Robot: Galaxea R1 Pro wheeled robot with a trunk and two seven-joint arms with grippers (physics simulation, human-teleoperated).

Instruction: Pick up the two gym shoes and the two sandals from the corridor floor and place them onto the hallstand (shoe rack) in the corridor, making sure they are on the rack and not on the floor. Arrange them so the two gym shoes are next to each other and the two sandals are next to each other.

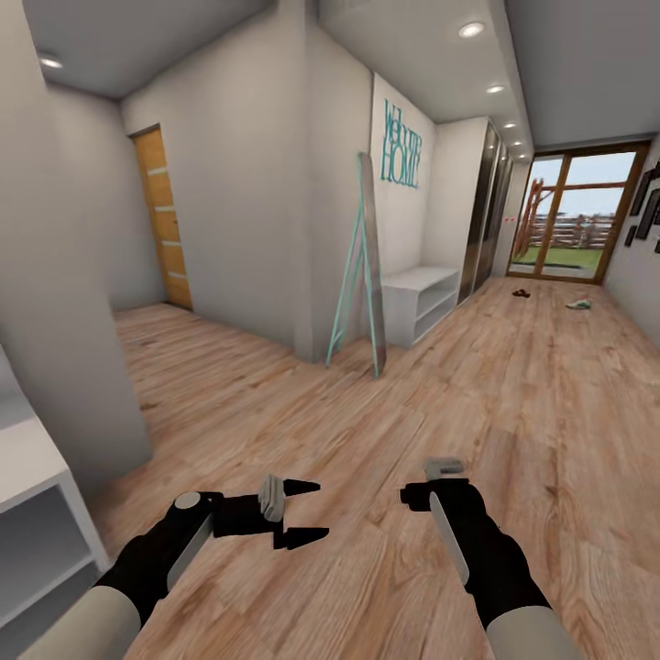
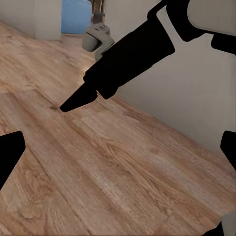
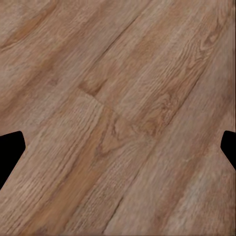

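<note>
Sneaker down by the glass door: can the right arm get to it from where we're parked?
Probably not. The sneaker lies far down the corridor near the glass door, while the right gripper hangs low, close in front of the robot. Nothing blocks the floor between; the base must drive closer first.

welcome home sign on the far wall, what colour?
Teal lettering on a white wall; head view shows it best.
</note>
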